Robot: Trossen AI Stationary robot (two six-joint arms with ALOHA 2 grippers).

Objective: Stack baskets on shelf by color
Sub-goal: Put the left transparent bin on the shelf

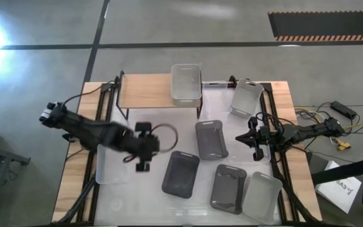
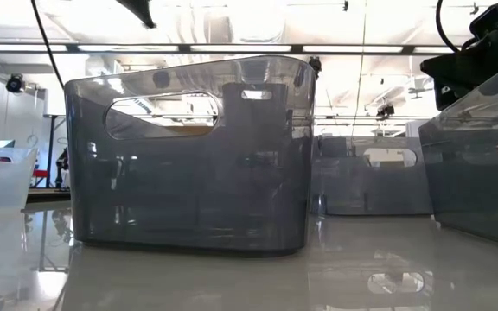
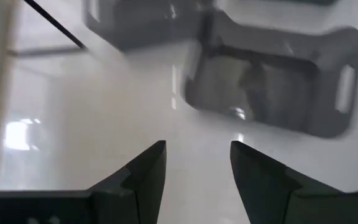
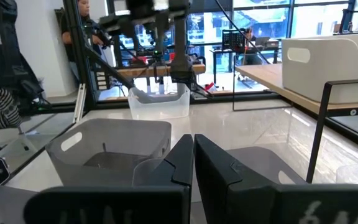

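The shelf (image 1: 142, 92) stands at the far left of the table, with one whitish basket (image 1: 186, 82) on its right end. Other baskets rest on their bottoms on the table: whitish (image 1: 246, 96), grey (image 1: 210, 139), two dark grey (image 1: 181, 173) (image 1: 227, 187), light (image 1: 263, 197) and clear (image 1: 112, 167). My left gripper (image 1: 142, 166) hangs open and empty above the table between the clear basket and a dark grey one (image 3: 272, 87). My right gripper (image 1: 241, 137) is shut and empty at the right, level, beside the grey basket.
The shelf's left half is bare wood. The table's wooden side strips (image 1: 74, 183) and black arm frames run along both edges. Cables lie off the right edge (image 1: 333, 120). In the right wrist view a person (image 4: 82, 25) stands in the room beyond the table.
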